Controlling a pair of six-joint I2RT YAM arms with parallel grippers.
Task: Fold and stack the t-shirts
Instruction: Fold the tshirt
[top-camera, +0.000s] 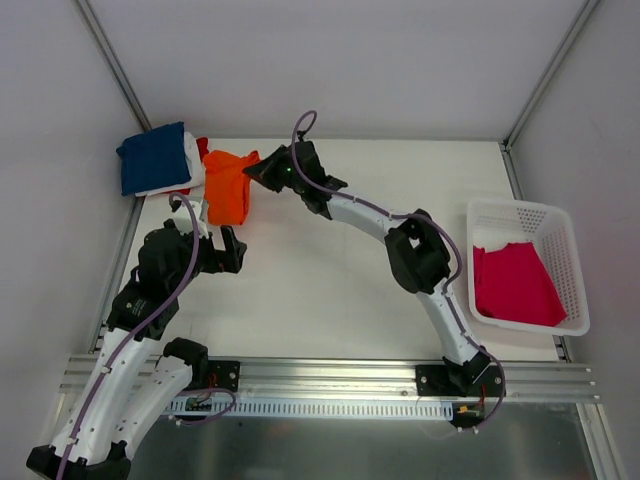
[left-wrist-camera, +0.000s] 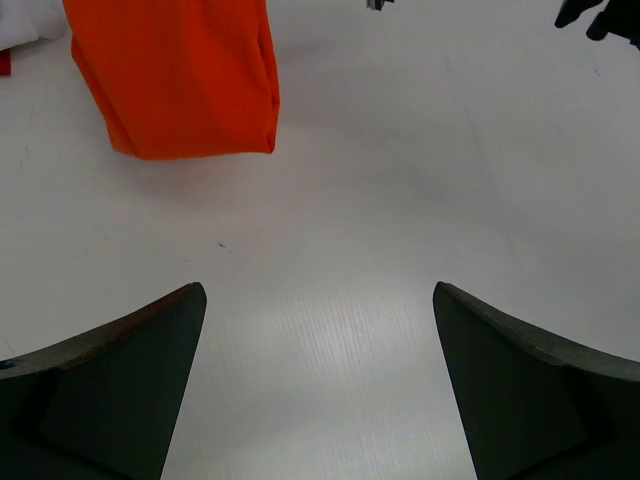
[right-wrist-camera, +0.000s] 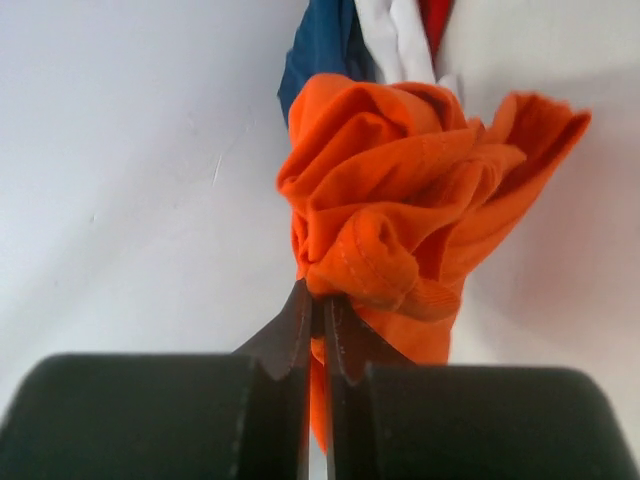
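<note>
**Fig.** Item count, all 3 views.

- Garments, 5 total, 1 per colour: 1 orange tee (top-camera: 227, 188), 1 navy tee (top-camera: 153, 157), 1 white tee (top-camera: 190, 172), 1 red tee (top-camera: 203, 148) (only a sliver shows), 1 magenta tee (top-camera: 515, 283).
- By group: 3 piled at far-left corner (navy, white, red), 1 orange next to that pile, 1 magenta in container.
- Container: 1 basket (top-camera: 578, 270), white lattice. Pale patch inside, behind the magenta; can't tell if cloth, so not counted.
- Robot arms: 2, i.e. 1 left arm (top-camera: 130, 330) and 1 right arm (top-camera: 420, 260).
- Grippers: 2, 1 per arm: left gripper (left-wrist-camera: 320, 295), right gripper (right-wrist-camera: 317, 305); 2 fingers ea., 4 fingers total.
- Work surface: 1 table (top-camera: 320, 300).
</note>
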